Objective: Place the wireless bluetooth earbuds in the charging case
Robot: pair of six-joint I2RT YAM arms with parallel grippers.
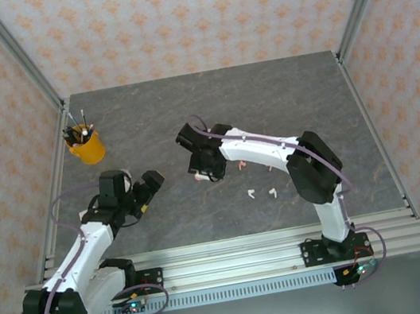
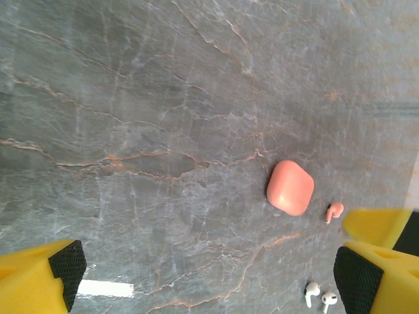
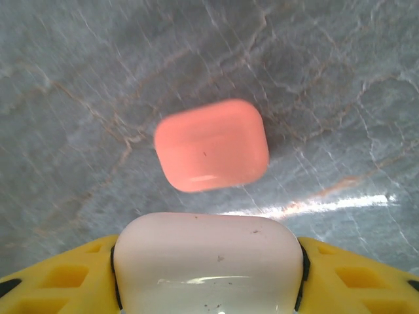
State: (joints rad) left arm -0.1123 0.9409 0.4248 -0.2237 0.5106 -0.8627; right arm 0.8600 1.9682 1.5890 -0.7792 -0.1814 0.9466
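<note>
Two pebble-shaped cases are seen from the right wrist. A white case is clamped between the yellow fingers of the right gripper, with its sides pressed against the black pads on both sides. A coral-pink case lies closed on the grey veined table just beyond it, slightly blurred. The white case is held clear of the table.

From above, the right gripper is placed near the middle of the table, the arm being stretched out to the left from its base. One coral-pink earbud is seen just to the right of that gripper. Two white earbuds lie nearer and further right, side by side but apart from each other.

The left gripper is held to the left of the right one, well apart from it, with its jaws spread wide and nothing between them. From the left wrist, its black pads are seen at the two lower corners, with bare table between them. In that view the coral-pink case rests flat on the table, the coral-pink earbud lies just beside it without touching, and the white earbuds lie close together near the bottom edge.

A yellow cup holding pens stands at the far left of the table, well apart from everything else.
</note>
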